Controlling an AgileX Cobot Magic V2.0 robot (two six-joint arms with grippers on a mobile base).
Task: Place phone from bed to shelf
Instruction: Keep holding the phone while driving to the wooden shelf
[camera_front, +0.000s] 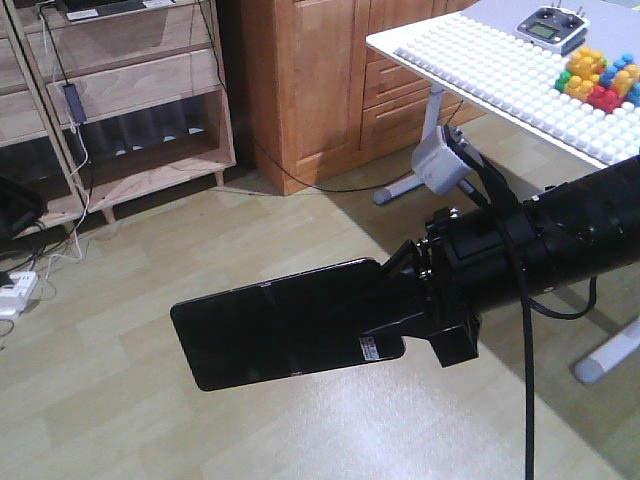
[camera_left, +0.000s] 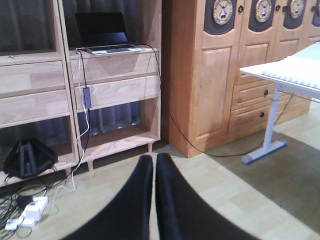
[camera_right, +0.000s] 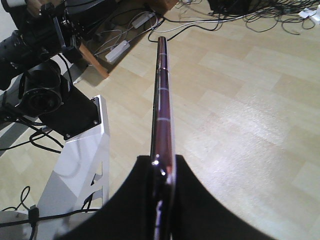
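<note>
The phone (camera_front: 280, 325), a glossy black slab with a small white sticker, hangs flat above the pale floor. My right gripper (camera_front: 395, 320) is shut on its right end. In the right wrist view the phone (camera_right: 162, 100) stands edge-on, its pinkish rim clamped by my right gripper (camera_right: 163, 162). The pale wood shelf (camera_front: 150, 90) stands at the back left, well beyond the phone. The left wrist view faces the shelf (camera_left: 115, 85), and my left gripper (camera_left: 154, 160) is shut with nothing in it. The bed is out of view.
A laptop (camera_left: 107, 35) sits open on a shelf board, its cable hanging down. A power strip (camera_front: 15, 290) and cables lie on the floor at the left. An orange-brown cabinet (camera_front: 320, 80) stands behind. A white table (camera_front: 480, 75) with bricks is at the right.
</note>
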